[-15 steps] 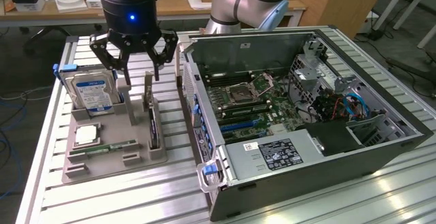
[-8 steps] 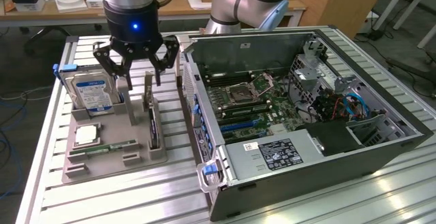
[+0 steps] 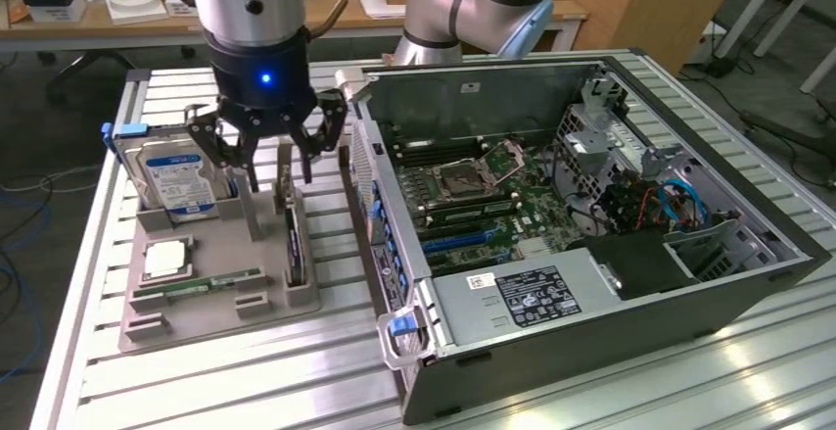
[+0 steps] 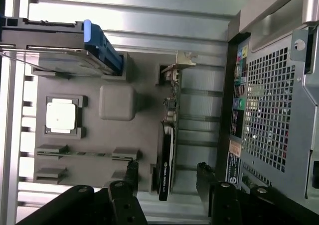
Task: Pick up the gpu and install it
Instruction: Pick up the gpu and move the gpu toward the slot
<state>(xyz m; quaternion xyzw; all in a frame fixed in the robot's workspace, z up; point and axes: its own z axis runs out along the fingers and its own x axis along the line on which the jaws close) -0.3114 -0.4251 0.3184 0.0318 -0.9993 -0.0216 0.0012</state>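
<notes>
The gpu (image 3: 290, 224) stands on edge in a slot of the grey parts holder (image 3: 209, 303), a thin card with a black cooler face and a silver bracket at its far end. My gripper (image 3: 268, 161) hangs just above it, open, with a finger on either side of the card's upper edge and nothing held. In the wrist view the gpu (image 4: 168, 135) runs edge-on between my two fingers, and my gripper (image 4: 167, 177) straddles its black cooler end without touching it.
On the holder also stand a silver hard drive with a blue label (image 3: 176, 180), a CPU (image 3: 167, 257) and a RAM stick (image 3: 209, 283). The open computer case (image 3: 575, 234) lies at the exterior view's right, motherboard exposed. All rests on a slatted metal table (image 3: 261, 381).
</notes>
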